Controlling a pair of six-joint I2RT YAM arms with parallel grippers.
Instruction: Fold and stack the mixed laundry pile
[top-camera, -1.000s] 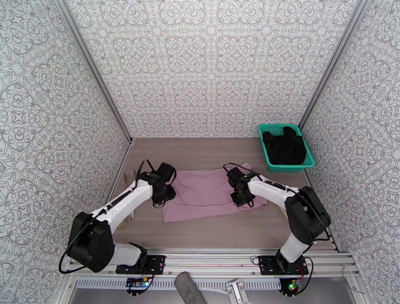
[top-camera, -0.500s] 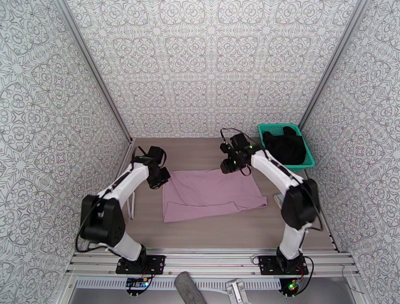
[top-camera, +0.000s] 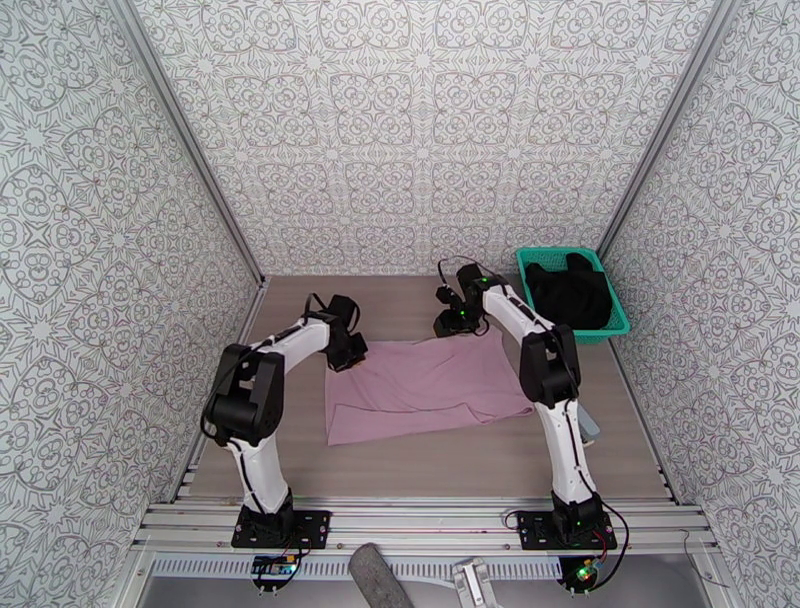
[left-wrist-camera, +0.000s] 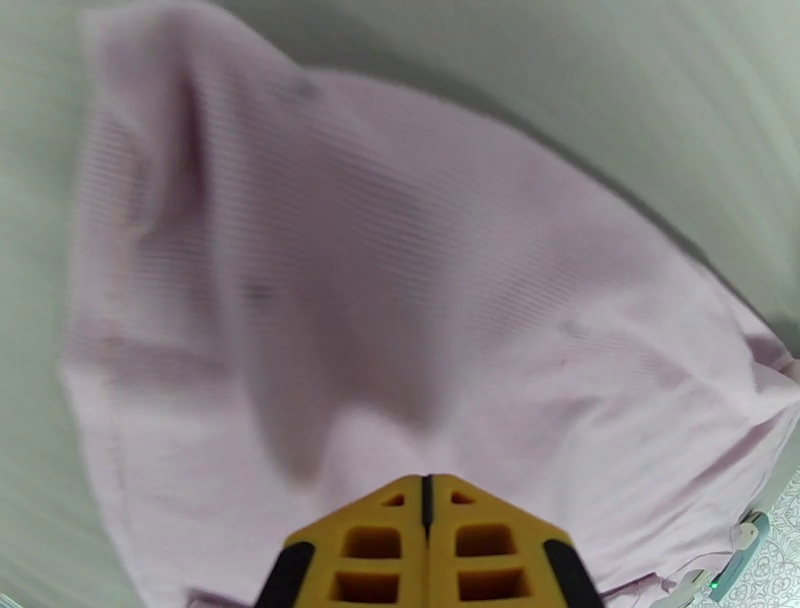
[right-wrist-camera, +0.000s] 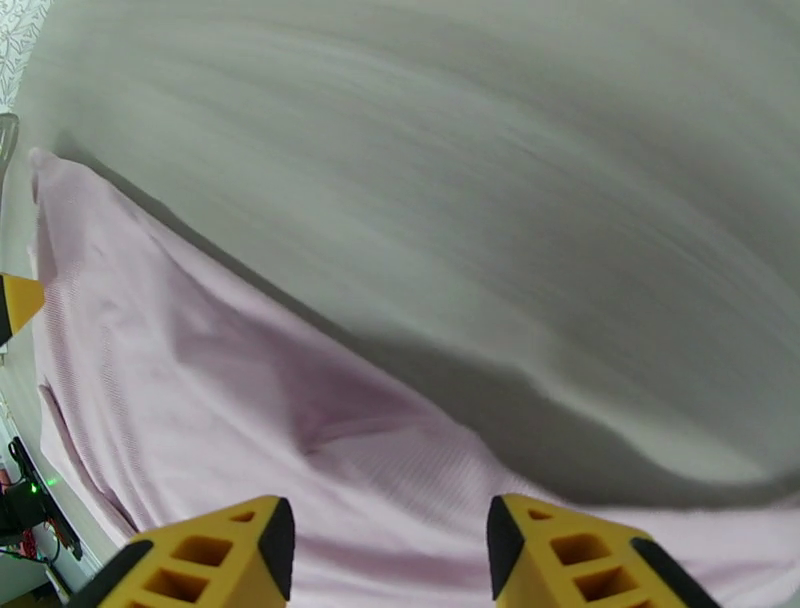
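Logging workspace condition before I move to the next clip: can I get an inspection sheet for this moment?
Surface: wood-grain table, no stains seen.
Job's things: mauve-pink shirt lying flat mid-table; black garment bunched inside the teal mesh basket at far right.
Clutter: small pale object beside the right arm, too small to identify.
Grippers: left gripper shut at the shirt's far-left corner, and whether it pinches cloth cannot be told; right gripper open over the shirt's far edge.
Cables: black cable loop at the right wrist, another at the left.
Surroundings: patterned wall panels on three sides.
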